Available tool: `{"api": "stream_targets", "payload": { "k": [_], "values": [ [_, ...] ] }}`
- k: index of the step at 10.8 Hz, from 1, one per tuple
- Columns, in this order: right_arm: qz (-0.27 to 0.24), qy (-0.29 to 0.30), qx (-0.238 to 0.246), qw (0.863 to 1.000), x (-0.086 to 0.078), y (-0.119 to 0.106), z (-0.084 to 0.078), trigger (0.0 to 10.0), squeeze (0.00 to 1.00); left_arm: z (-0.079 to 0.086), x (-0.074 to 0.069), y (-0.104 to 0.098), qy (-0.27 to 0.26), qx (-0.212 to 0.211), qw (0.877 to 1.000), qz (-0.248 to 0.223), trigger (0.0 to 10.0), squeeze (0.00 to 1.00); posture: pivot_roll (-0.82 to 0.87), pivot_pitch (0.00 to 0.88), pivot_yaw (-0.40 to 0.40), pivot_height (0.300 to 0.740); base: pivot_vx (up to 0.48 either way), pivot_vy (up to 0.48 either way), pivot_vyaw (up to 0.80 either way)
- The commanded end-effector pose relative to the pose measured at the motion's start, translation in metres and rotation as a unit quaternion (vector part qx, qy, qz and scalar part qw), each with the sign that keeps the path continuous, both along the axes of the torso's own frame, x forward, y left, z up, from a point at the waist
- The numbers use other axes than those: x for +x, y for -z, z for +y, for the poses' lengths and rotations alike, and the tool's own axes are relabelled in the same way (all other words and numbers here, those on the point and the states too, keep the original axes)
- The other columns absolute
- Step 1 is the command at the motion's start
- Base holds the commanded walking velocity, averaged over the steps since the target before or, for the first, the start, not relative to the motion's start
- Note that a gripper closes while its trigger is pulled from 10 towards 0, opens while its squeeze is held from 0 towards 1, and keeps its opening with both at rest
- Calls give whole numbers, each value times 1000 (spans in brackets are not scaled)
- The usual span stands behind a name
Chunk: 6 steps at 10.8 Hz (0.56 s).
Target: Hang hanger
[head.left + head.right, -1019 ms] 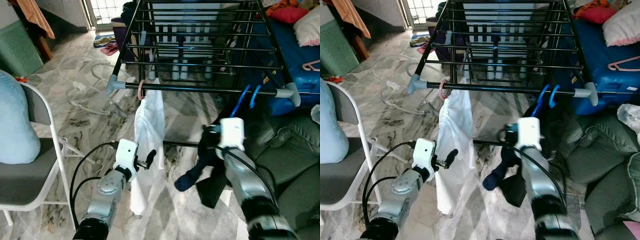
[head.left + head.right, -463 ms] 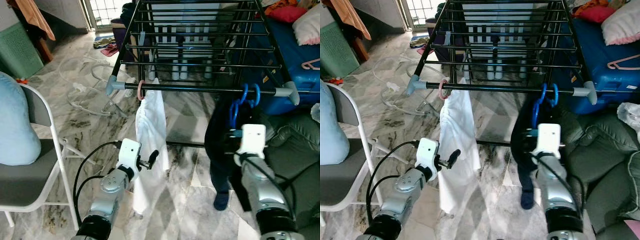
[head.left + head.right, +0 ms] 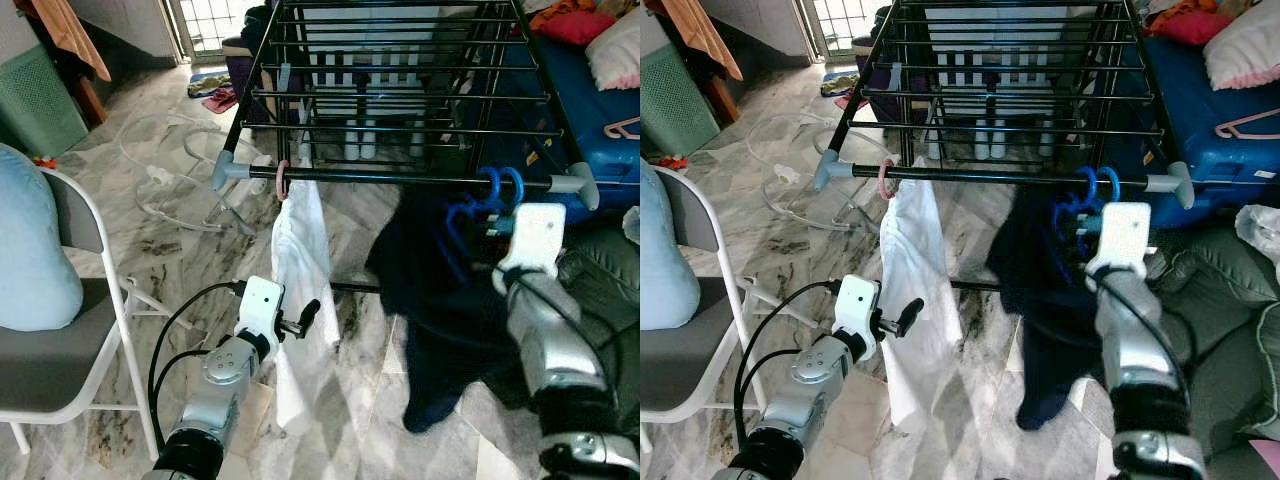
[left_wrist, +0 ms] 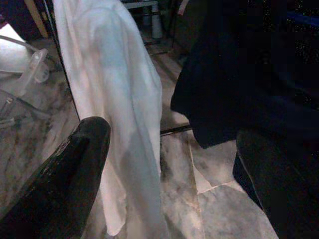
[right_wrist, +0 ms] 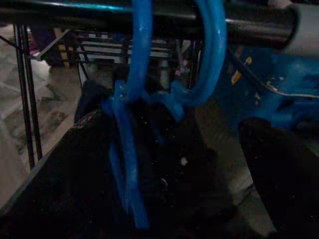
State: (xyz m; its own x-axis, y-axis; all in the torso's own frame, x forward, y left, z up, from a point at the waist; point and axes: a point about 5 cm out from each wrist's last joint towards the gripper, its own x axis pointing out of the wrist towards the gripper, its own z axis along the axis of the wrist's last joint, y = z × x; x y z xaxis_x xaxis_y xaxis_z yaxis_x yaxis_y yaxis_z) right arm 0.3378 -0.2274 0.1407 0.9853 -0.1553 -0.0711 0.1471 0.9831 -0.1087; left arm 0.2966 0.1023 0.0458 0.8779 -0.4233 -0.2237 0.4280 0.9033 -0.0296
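In the left eye view two blue hooks sit over the front rail of the rack, near its right end, with a dark garment hanging below them, so the hanging itself looks done; what seems left is for the right gripper to draw away. The garment billows leftward and is not plumb, so I judge it unsettled. A white cloth hangs from a pink hook further left on the same rail. The right eye view gives the same layout, with the left gripper low beside the white cloth, holding nothing. In the left wrist view its fingers are spread, with the white cloth and dark garment beyond them. The right wrist view shows both hooks looped over the rail, the hanger with its neck upright and a blue arm running down into the dark fabric; its long axis seems to cross the rail, though this is hard to read. The right fingers stand apart on either side of the hanger, and they do not grip it.
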Motion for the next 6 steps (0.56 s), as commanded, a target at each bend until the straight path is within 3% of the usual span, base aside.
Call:
{"api": "stream_targets", "payload": {
  "k": [1, 3, 4, 5, 6],
  "values": [
    [3, -1, 5, 1000, 3, -3, -2, 10000, 0, 1, 0, 2, 1, 5, 1000, 3, 10000, 0, -231, 46, 74, 740, 0, 0, 0],
    [26, -26, 20, 999, 9, 3, 3, 10000, 0, 0, 0, 2, 3, 5, 1000, 3, 10000, 0, -230, 45, 72, 740, 0, 0, 0],
    [41, -38, 21, 998, 10, 9, 9, 0, 0, 0, 0, 2, 3, 5, 1000, 5, 10000, 0, -224, 46, 69, 740, 0, 0, 0],
    [51, -40, 20, 998, 9, 14, 11, 4275, 0, 1, -1, 3, 1, 6, 1000, 6, 10000, 0, -220, 47, 68, 740, 0, 0, 0],
    [64, -44, 16, 997, 7, 20, 14, 10000, 0, 2, -1, 4, 1, 7, 1000, 7, 10000, 0, -218, 48, 68, 740, 0, 0, 0]
  ]
}}
